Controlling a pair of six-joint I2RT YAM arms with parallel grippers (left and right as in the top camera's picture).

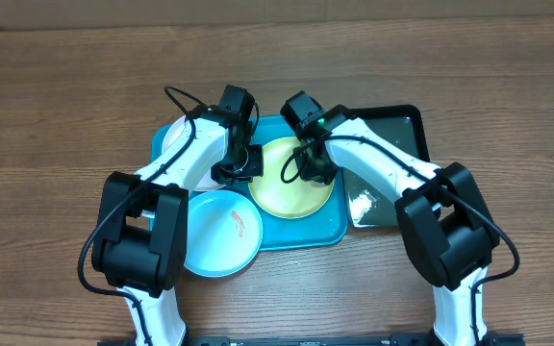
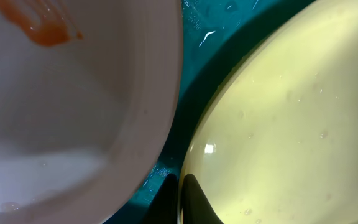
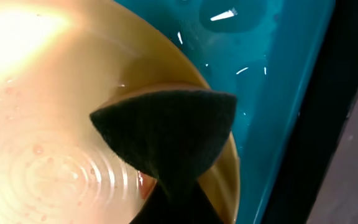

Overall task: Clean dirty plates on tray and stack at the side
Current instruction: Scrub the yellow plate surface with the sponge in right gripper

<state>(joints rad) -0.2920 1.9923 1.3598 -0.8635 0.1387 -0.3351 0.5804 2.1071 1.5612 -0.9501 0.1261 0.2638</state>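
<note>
Right tool (image 3: 173,199) pinches a dark sponge (image 3: 166,130) on the lime green plate (image 1: 285,189); hard scrubbing may shove that plate over the tray (image 1: 306,234) rim.

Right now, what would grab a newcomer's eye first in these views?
The lime green plate in the middle of the teal tray, worked from both sides: the right hand presses a dark scrub pad on it, and the left hand pinches its rim. The light blue plate at the tray's front-left corner shows an orange-red smear; the white plate beside the left hand has one too.
</note>
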